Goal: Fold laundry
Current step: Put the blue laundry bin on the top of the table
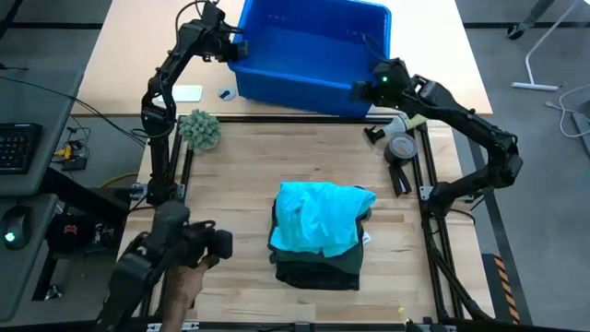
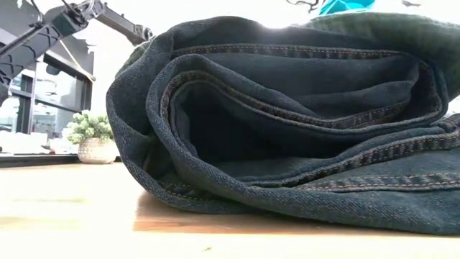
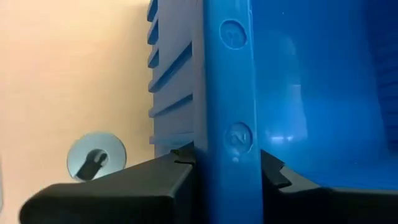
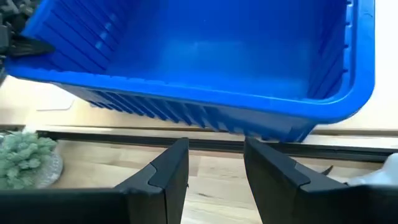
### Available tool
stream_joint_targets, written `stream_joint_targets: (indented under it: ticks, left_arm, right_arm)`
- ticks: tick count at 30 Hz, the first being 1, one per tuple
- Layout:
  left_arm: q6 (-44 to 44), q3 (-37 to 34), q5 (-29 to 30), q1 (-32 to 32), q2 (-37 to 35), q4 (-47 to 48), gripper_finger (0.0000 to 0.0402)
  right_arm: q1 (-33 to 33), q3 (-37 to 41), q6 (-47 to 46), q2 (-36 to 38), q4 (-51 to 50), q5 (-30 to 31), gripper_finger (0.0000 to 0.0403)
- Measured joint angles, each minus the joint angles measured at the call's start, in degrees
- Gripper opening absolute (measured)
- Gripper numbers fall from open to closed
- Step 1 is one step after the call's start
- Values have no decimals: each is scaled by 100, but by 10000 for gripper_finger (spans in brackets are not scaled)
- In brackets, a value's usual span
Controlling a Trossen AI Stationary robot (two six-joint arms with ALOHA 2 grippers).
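Blue bin (image 3: 227, 93) wall clamped by left gripper (image 3: 227, 171)

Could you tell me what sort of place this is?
Probably a robotics lab workstation: a wooden table fenced by dark rails, a keyboard and mouse on a side desk, folded laundry between two arms.

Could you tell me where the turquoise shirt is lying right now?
In the high view, the turquoise shirt lies on top of the dark green garments, mid-table, nearer the front edge.
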State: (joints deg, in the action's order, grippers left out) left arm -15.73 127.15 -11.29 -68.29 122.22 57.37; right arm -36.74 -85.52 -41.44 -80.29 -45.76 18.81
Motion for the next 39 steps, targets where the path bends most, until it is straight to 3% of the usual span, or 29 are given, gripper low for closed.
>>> stream_joint_targets:
  ticks: [6,15,18,25,28,33,39]
  left_arm:
    - [-224,11,-252,34,-157,648,50]
    - [-268,15,-276,2,-240,381,48]
    - [-378,15,-273,11,-254,467,48]
    - [-509,18,-233,20,-254,630,48]
    - [-491,24,-214,20,-257,660,48]
    - [-501,27,-120,16,-257,724,48]
    - [-463,28,-59,19,-259,747,48]
  right_arm:
    - [-271,-1,100,0,-157,-41,138]
    - [-1141,-1,896,-123,157,278,138]
    - [-1641,-1,1279,-421,422,-176,138]
    - [-2561,3,1519,-1233,1208,-1913,138]
    - [-2705,5,1722,-1375,1665,-2223,138]
    - [-2743,3,2346,-1392,1743,-1634,138]
    - [-2838,3,2530,-1705,1712,-1574,138]
